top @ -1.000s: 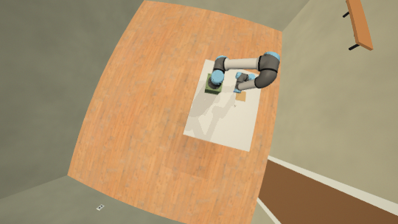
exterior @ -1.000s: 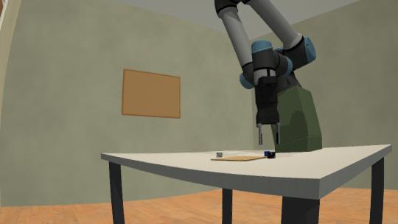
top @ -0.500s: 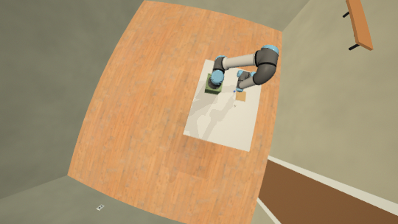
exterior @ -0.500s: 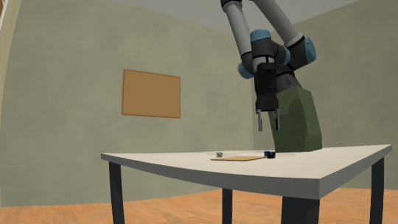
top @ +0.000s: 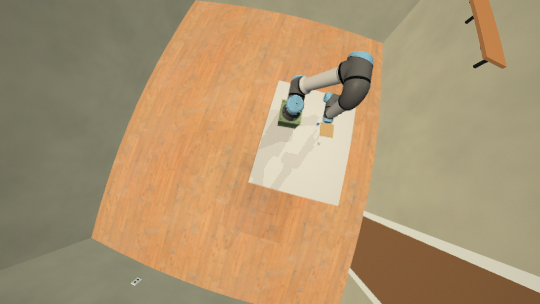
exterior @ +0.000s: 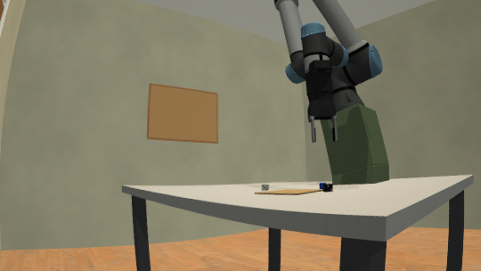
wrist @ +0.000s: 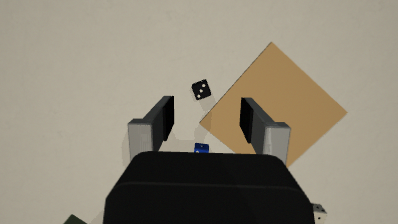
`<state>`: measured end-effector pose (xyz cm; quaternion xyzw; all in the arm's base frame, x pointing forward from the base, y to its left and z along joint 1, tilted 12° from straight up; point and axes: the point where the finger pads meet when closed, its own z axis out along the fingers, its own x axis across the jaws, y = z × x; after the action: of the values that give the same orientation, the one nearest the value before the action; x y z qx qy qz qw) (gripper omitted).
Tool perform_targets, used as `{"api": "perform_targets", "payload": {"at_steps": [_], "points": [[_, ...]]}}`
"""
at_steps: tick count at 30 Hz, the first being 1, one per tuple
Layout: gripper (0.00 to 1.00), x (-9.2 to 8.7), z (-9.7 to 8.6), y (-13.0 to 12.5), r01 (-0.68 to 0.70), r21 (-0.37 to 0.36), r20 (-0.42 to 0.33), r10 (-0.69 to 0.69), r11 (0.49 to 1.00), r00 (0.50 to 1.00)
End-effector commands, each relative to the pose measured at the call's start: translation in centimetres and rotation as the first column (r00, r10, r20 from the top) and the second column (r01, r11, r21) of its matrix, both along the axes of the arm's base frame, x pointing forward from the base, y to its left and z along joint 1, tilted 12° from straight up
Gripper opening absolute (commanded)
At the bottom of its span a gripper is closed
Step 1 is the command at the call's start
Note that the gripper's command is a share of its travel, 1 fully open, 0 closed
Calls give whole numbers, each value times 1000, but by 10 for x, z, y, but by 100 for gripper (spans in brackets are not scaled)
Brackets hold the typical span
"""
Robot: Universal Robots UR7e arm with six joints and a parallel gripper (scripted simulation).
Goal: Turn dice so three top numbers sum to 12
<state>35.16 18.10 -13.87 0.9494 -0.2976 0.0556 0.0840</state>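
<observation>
My gripper (wrist: 207,110) (exterior: 323,127) is open and empty, raised well above the table. In the wrist view a black die (wrist: 200,89) showing three pips lies on the bare table just off the tan mat's (wrist: 274,102) left edge. A blue die (wrist: 201,147) lies beside the mat's near corner, partly hidden by the gripper body. A white die (wrist: 318,212) peeks out at the lower right, off the mat. In the exterior view the black die (exterior: 328,187) and the blue die (exterior: 322,184) sit at the mat's (exterior: 289,192) right end and the white die (exterior: 264,187) at its left.
The arm's green base block (exterior: 356,147) stands on the table behind the mat. The table edge (exterior: 276,209) runs in front of the mat. A cork board (exterior: 183,113) hangs on the far wall.
</observation>
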Motion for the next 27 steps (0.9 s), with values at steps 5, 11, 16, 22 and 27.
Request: {"api": "perform_targets", "payload": {"at_steps": [5, 11, 16, 22, 27], "points": [[100, 0, 11, 2, 0, -1, -1, 0, 1000, 1000], [100, 0, 12, 2, 0, -1, -1, 0, 1000, 1000], [100, 0, 12, 2, 0, -1, -1, 0, 1000, 1000], [100, -1, 11, 2, -32, -2, -8, 32, 999, 999], [100, -5, 7, 2, -203, -8, -42, 202, 979, 978]]}}
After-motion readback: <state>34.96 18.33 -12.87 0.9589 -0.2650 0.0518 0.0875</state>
